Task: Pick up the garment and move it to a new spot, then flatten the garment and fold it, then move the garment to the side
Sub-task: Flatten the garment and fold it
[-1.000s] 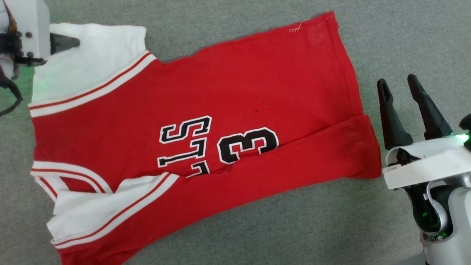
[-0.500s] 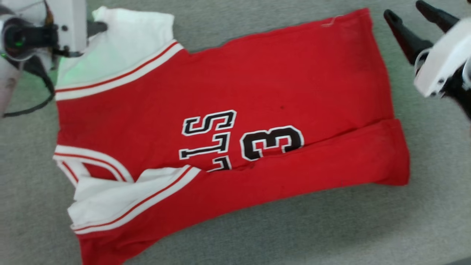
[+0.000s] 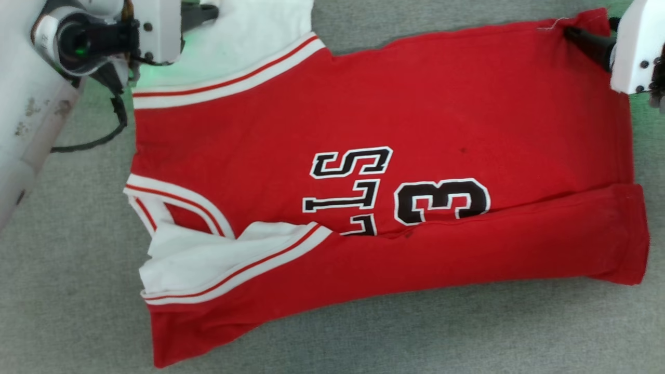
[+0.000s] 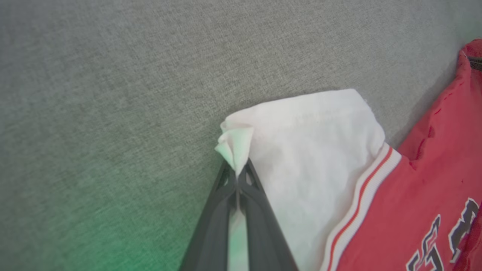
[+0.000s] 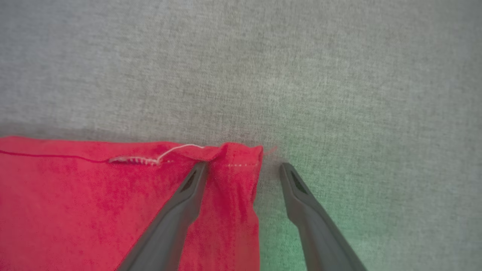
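The garment (image 3: 363, 130), a red T-shirt with white sleeves and black lettering, lies flat on a grey fabric surface, its near long edge folded over the body. In the head view my left gripper (image 3: 209, 10) sits at the far white sleeve. The left wrist view shows that left gripper (image 4: 237, 170) shut on a pinched corner of the white sleeve (image 4: 320, 169). My right gripper (image 3: 586, 37) is at the far hem corner. In the right wrist view the right gripper (image 5: 244, 167) stands open, straddling the red hem corner (image 5: 233, 177), one finger resting on the cloth.
Grey fabric surface (image 3: 467, 332) surrounds the garment on all sides. A black cable (image 3: 104, 137) loops from my left arm beside the shirt's shoulder.
The head camera has shifted, sliding the whole picture right. My left gripper has shut on the white sleeve corner. My right gripper has travelled from the near hem end to the far hem corner.
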You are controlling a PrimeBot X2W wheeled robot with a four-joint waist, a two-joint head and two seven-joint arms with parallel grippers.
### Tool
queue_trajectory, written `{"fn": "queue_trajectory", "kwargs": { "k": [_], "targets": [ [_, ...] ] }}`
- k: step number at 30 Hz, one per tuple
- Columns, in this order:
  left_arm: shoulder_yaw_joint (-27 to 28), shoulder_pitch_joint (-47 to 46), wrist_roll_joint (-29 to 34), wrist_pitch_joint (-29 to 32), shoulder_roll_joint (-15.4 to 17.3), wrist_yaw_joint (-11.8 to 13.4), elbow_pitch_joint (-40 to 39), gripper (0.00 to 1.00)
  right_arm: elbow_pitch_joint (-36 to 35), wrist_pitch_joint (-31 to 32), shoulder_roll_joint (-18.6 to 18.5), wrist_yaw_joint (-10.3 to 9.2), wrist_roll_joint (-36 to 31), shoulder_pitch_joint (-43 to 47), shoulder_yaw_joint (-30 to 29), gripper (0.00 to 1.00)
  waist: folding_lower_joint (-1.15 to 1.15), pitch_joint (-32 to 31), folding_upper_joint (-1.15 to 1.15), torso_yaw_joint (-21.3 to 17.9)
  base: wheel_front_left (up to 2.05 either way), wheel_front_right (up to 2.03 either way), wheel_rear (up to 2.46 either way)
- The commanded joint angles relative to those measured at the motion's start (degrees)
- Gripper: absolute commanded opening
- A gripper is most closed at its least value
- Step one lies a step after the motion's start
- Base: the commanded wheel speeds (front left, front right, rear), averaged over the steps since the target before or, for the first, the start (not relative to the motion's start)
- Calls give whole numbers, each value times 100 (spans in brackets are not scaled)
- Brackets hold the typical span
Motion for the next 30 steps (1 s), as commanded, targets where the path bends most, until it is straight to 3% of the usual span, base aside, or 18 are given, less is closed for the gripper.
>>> {"fn": "queue_trajectory", "kwargs": {
  "k": [1, 2, 10, 17, 22, 30],
  "targets": [
    [-106, 154, -12, 34, -17, -10, 14, 0, 102, -31, 80, -5, 69, 101, 132, 24, 0, 52, 0, 97, 0, 0, 0],
    [-128, 179, -40, 6, -17, -10, 5, 0, 112, -124, 77, -5, 108, 92, 183, 0, 0, 40, 0, 116, 0, 0, 0],
    [-65, 373, -231, -852, -14, -4, -355, 0, 57, -881, -321, -5, 436, 234, 503, 0, 0, -477, 0, 299, 0, 0, 0],
    [-16, 974, -402, -2153, 310, -4, -1486, 0, -902, -1522, -1083, -5, 988, 1053, 843, 0, 0, -1229, 0, 623, 0, 0, 0],
    [-77, 1742, -457, -3055, 961, -4, -2662, 0, -1698, -1708, -1637, -5, 1342, 1970, 789, 0, 0, -1629, 0, 710, 0, 0, 0],
    [-351, 2959, -441, -4102, 1830, -4, -3870, 0, -2542, -1713, -2263, -5, 1726, 3651, 0, 0, 0, -1892, 0, 910, 0, 0, 0]
  ]
}}
